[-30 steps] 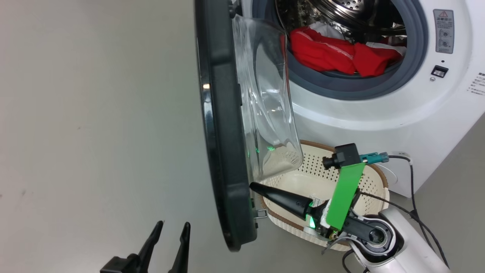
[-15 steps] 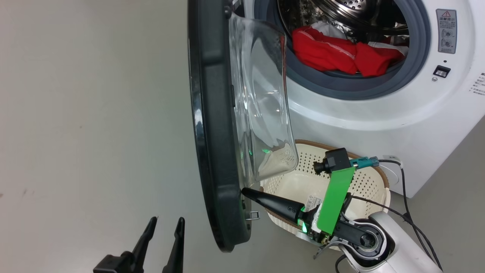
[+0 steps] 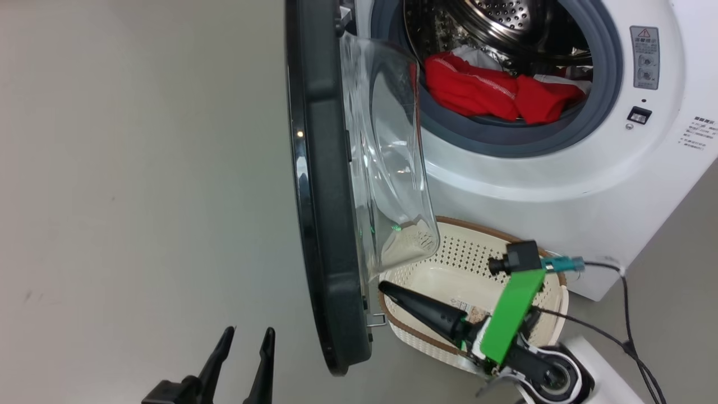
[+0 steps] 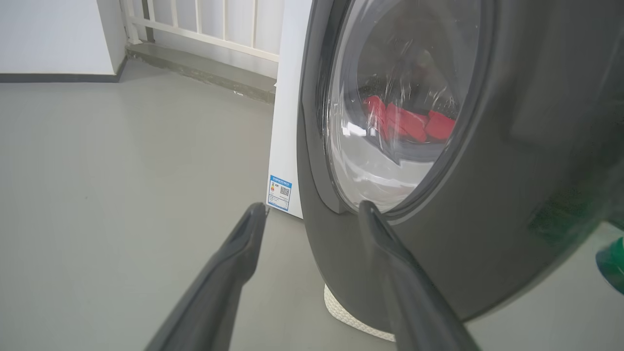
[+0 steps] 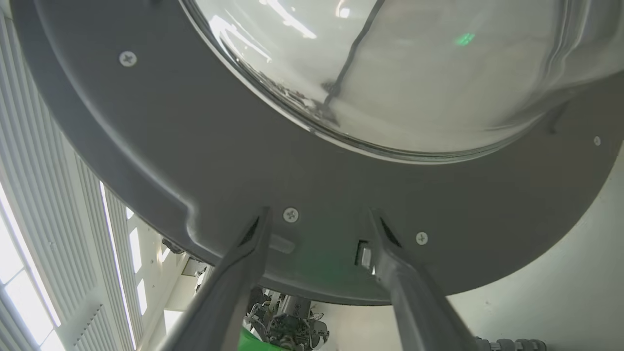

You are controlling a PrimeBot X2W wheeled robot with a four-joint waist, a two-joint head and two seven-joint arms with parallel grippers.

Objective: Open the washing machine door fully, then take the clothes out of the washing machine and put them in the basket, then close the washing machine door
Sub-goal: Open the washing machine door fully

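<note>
The washing machine door stands open, edge-on, its glass bowl bulging toward the washing machine. Red and white clothes lie in the drum, also seen through the glass as clothes. The basket sits on the floor below the opening. My right gripper hovers over the basket, pointing at the door's inner face. That right gripper is open with nothing between its fingers. My left gripper is open outside the door; in its wrist view the left gripper faces the door's outer rim.
Bare grey floor spreads left of the door. A door latch hook sticks out near the basket rim. A black cable trails from my right wrist. A blue label is on the machine's side, and a white railing stands behind.
My right gripper has gone from shut to open, and its tip now stands slightly off the door's inner edge. The head camera shifted a little. The left gripper stays open.
</note>
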